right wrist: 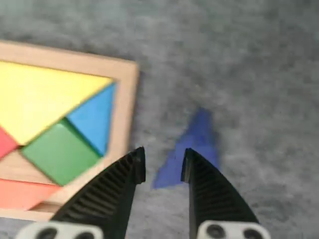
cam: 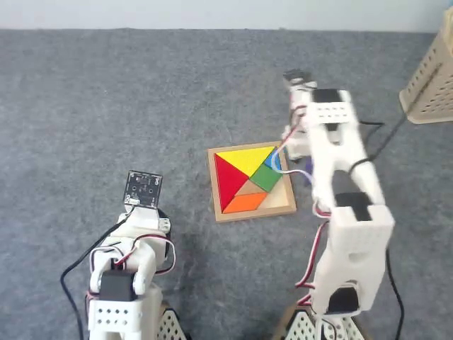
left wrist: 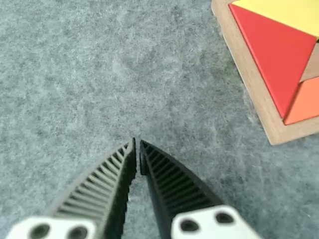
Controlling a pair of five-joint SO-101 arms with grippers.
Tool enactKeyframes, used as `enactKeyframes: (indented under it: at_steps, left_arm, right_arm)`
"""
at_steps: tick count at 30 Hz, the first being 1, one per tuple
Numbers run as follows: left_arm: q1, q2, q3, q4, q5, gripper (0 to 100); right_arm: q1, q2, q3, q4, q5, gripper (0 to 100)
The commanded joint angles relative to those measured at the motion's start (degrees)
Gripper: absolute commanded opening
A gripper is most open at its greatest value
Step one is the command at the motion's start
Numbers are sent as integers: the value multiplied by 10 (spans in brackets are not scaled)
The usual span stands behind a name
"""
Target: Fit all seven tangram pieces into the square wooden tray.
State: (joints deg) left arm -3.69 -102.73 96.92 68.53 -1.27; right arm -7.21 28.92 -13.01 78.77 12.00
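The square wooden tray (cam: 279, 202) lies mid-carpet. It holds a yellow triangle (cam: 248, 159), a red triangle (cam: 228, 180), a green square (cam: 267, 176), an orange piece (cam: 245, 202) and a light blue triangle (right wrist: 94, 119), with some bare wood showing. A dark blue piece (right wrist: 192, 147) lies on the carpet just outside the tray's right rim (right wrist: 127, 114). My right gripper (right wrist: 163, 162) hangs open above the blue piece's near end, apart from it. My left gripper (left wrist: 138, 145) is shut and empty over bare carpet, left of the tray's corner (left wrist: 254, 99).
A beige perforated container (cam: 432, 78) stands at the far right edge. The right arm (cam: 340, 163) stretches over the carpet beside the tray. The left arm (cam: 131, 255) sits at the near left. Grey carpet surrounds everything.
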Motion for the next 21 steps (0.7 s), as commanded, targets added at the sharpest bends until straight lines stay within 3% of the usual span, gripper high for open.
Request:
enactKeyframes:
  at_steps: [1, 7, 21]
  left_arm:
    - [-4, -2, -3, 3, 5, 11]
    - [-4, -2, -3, 3, 5, 11]
    - [-4, -2, -3, 3, 5, 11]
  right_arm:
    - [34, -52, 18, -4, 15, 119]
    - [34, -52, 28, -3, 34, 204]
    - [35, -44, 99, -89, 39, 207]
